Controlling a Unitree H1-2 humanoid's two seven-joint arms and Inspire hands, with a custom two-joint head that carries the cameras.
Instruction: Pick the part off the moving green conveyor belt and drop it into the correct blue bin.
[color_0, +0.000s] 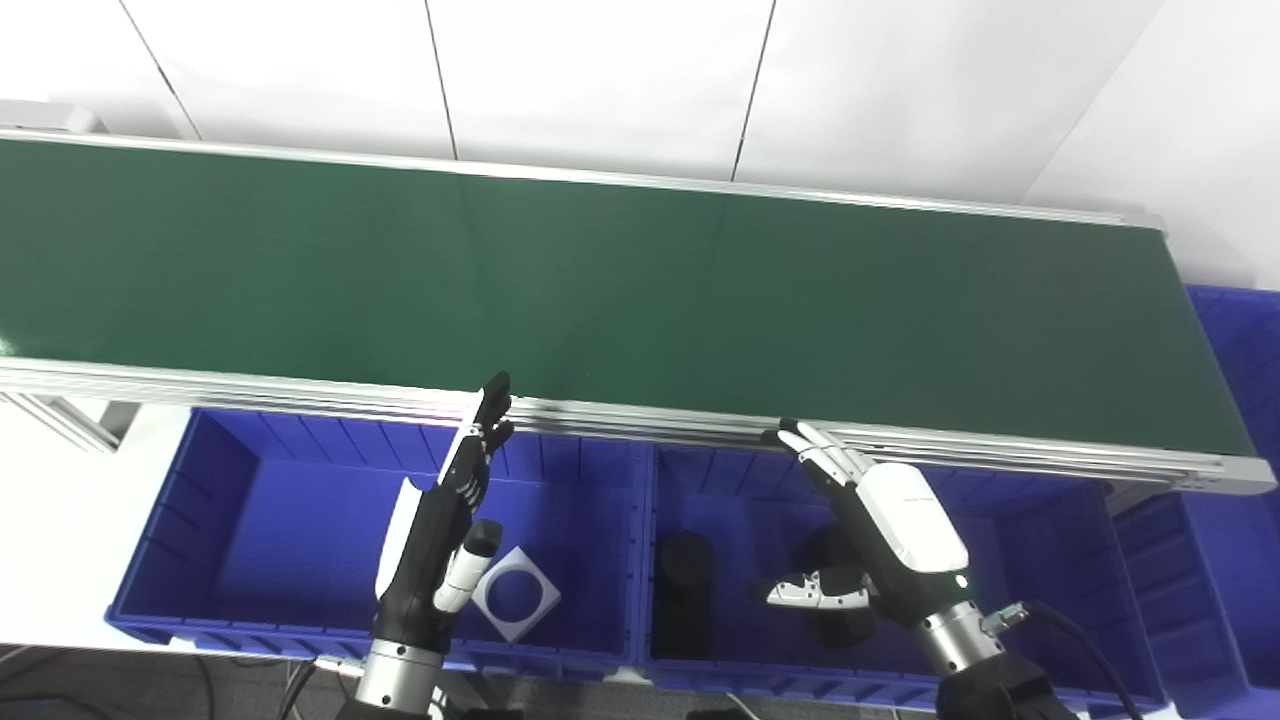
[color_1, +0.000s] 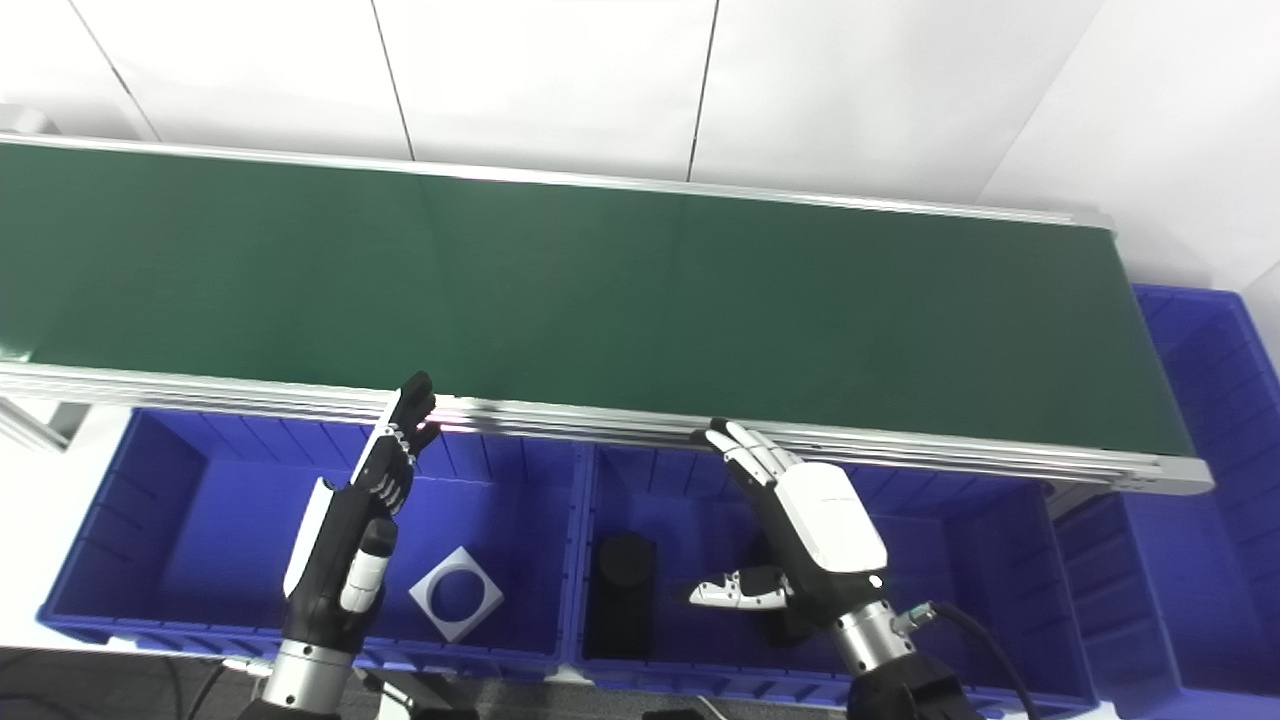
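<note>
Right now no part shows anywhere on the conveyor belt (color_0: 620, 290); the green surface is bare across the whole view, so the thing to pick isn't visible yet. Both hands are empty w/ fingers spread. Left hand (color_0: 440, 530) stands edge-up, fingertips reaching the belt's near rail; right hand (color_0: 880, 530) is palm-down, fingers also at the rail, thumb out to the side.

Below the left hand sits the left blue bin (color_0: 200, 480), holding a flat white square plate w/ round hole (color_0: 515, 592) just beside the thumb, lying flat, corners set diamond-wise. Under the right hand, the right blue bin (color_0: 1060, 560) holds a black cylinder (color_0: 685, 590), long axis running toward the belt; another dark piece is partly hidden by the hand.

Judging from those, an incoming part is prob. stiff, light, smooth: plate best pinched at the edges, cylinder across its width. Its heading can't be told until it appears.
</note>
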